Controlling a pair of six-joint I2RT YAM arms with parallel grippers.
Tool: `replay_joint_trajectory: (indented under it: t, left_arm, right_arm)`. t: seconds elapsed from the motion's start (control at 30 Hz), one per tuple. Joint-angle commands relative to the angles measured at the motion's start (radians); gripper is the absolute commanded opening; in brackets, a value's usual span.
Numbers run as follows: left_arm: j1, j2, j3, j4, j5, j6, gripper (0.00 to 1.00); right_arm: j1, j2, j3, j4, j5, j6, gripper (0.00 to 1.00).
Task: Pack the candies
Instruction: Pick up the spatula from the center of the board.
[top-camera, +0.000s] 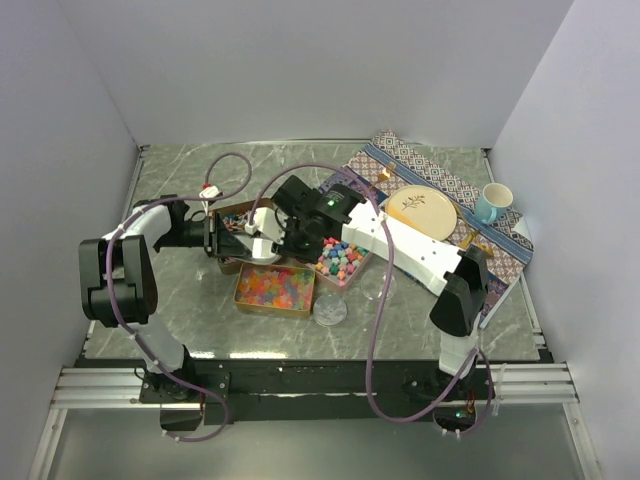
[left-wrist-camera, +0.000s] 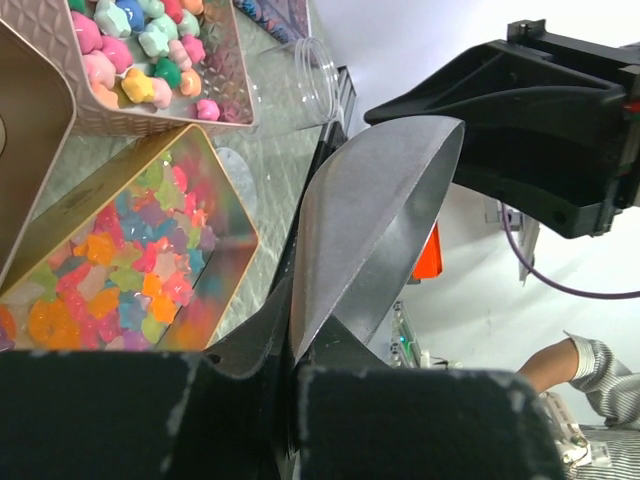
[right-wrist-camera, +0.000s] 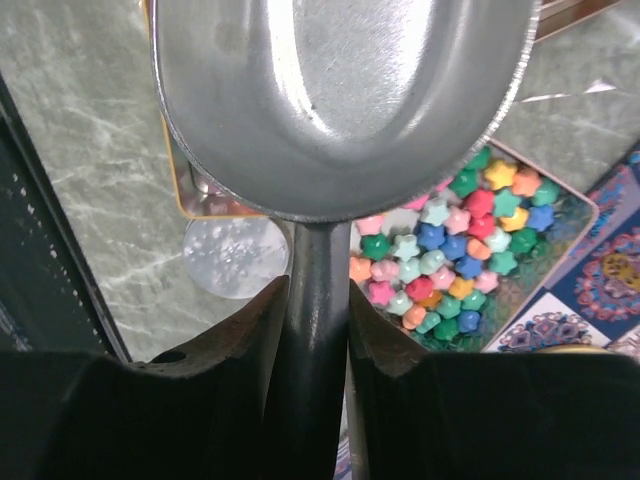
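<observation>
Nearby, candies (right-wrist-camera: 450, 250) beside right jaws' scoop (right-wrist-camera: 340, 100).

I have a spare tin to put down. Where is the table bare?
Bare table along its far edge, behind the tins, and a near strip between the lid and the front edge. Crowded: the middle, with tins, jar and scoop; the right, where the cloth holds plate and mug.

— Arms?
— The left arm (top-camera: 120, 270) bends inward and the right arm (top-camera: 420, 250) stretches across, so the wrists nearly meet.
— Grippers?
— The left gripper (left-wrist-camera: 295, 350) clamps a scoop (left-wrist-camera: 370, 230) by its handle. The right gripper (right-wrist-camera: 312, 300) pinches a scoop handle too.
</observation>
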Motion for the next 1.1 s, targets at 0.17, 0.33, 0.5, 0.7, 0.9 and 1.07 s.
replay_joint_trajectory:
  t: [0.17, 0.33, 0.5, 0.7, 0.9, 1.07]
  left_arm:
    - [0.007, -0.036, 0.01, 0.001, 0.278, -0.011, 0.01]
    - [0.005, -0.041, 0.008, 0.004, 0.277, -0.011, 0.01]
    - [0.007, -0.045, -0.001, 0.02, 0.277, -0.017, 0.01]
    - [0.005, -0.042, 0.005, 0.023, 0.277, -0.025, 0.01]
    - [0.005, -0.034, 0.01, 0.027, 0.275, -0.026, 0.01]
    - [0.092, -0.03, 0.102, -0.222, 0.159, 0.269, 0.58]
  right_arm:
    - [0.009, -0.082, 0.065, 0.102, 0.023, 0.035, 0.3]
    - [0.016, -0.062, 0.108, 0.088, -0.012, 0.043, 0.27]
    - [0.022, -0.062, 0.131, 0.062, -0.102, 0.051, 0.31]
    - [0.029, -0.065, 0.134, 0.06, -0.147, 0.06, 0.26]
    - [0.034, -0.059, 0.147, 0.059, -0.15, 0.06, 0.0]
    - [0.016, -0.098, 0.084, 0.063, -0.084, 0.054, 0.0]
